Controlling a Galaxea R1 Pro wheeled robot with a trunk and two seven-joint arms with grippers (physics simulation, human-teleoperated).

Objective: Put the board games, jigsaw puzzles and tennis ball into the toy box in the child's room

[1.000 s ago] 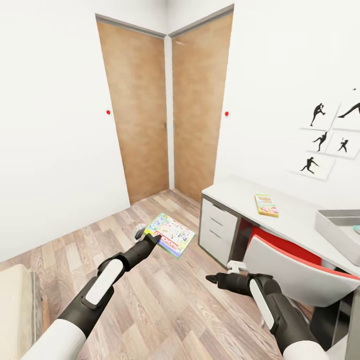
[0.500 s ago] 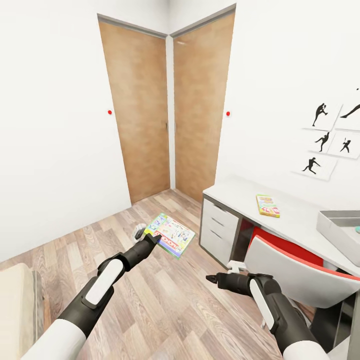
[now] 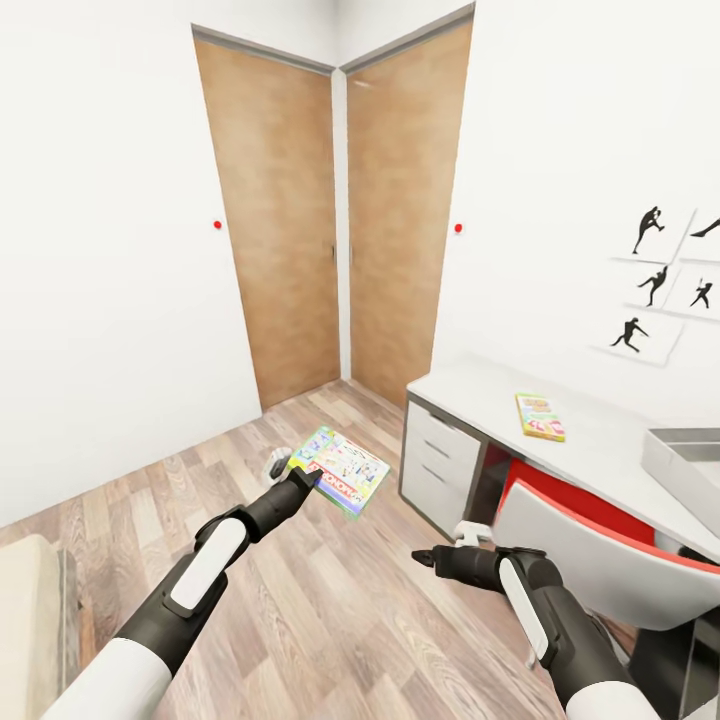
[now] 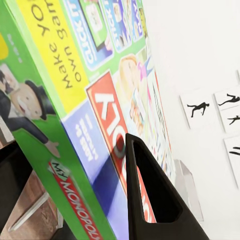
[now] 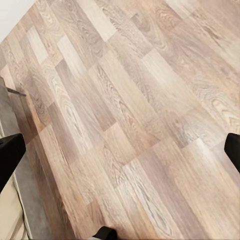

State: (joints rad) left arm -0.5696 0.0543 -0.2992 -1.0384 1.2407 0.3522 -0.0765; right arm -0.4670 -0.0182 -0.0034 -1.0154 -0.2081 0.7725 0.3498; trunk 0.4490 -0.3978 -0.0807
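Observation:
My left gripper [image 3: 308,479] is shut on the edge of the MONOPOLY board game [image 3: 341,469], a flat white-and-green box with a red band, held out level above the wood floor. The left wrist view shows the box [image 4: 90,100] close up, clamped against a black finger [image 4: 150,200]. My right gripper [image 3: 432,556] is open and holds nothing, low over the floor; its fingertips [image 5: 10,155] stand wide apart over bare planks. Ahead to the right stands the table [image 3: 470,385]. On it lie a yellow-green-red board game [image 3: 540,416] and, at the view's right edge, the pale grey toy box [image 3: 685,462].
A red-and-white chair [image 3: 585,540] is pushed against the table, just right of my right arm. Two wooden doors [image 3: 290,220] meet in the far corner. Baseball-player prints [image 3: 655,270] hang above the table. A bed corner [image 3: 30,620] shows at lower left.
The whole view has shifted a little, so the table, toy box and prints sit further right. Both arms keep their pose and the left gripper still holds the box.

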